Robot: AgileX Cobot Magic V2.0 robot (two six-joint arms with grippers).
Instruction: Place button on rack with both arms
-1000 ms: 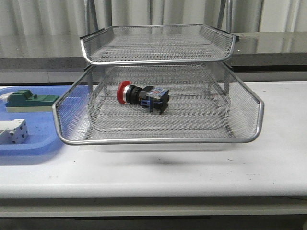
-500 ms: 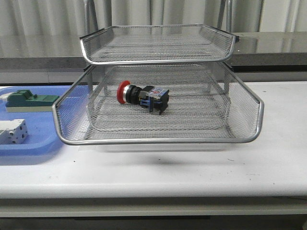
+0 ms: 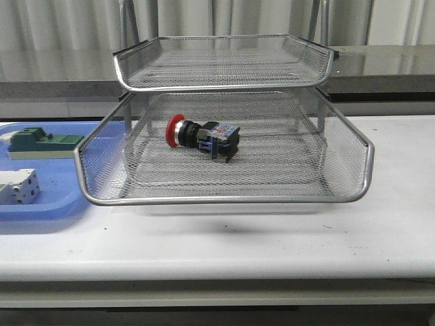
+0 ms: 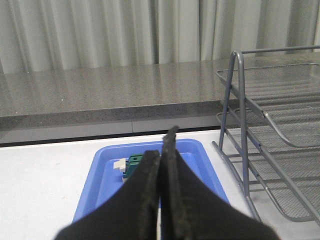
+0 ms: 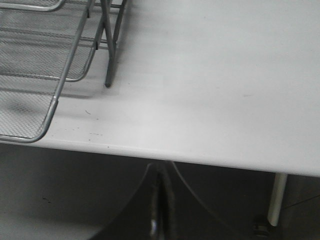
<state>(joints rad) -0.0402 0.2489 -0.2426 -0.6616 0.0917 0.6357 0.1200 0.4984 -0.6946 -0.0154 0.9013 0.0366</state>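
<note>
The button [image 3: 202, 138], with a red cap, black barrel and blue rear block, lies on its side in the lower tier of the silver wire-mesh rack [image 3: 224, 199]. The rack also shows in the left wrist view [image 4: 272, 150] and the right wrist view [image 5: 55, 90]. Neither arm shows in the front view. My left gripper [image 4: 161, 150] is shut and empty, above the table in front of the blue tray. My right gripper [image 5: 161, 172] is shut and empty, raised out past the table's front edge, near the rack.
A blue plastic tray [image 3: 47, 204] at the left holds a green block on a beige base [image 3: 42, 144] and a white-grey boxy part [image 3: 19, 185]. The tray also shows in the left wrist view [image 4: 107, 172]. A grey counter and curtains stand behind.
</note>
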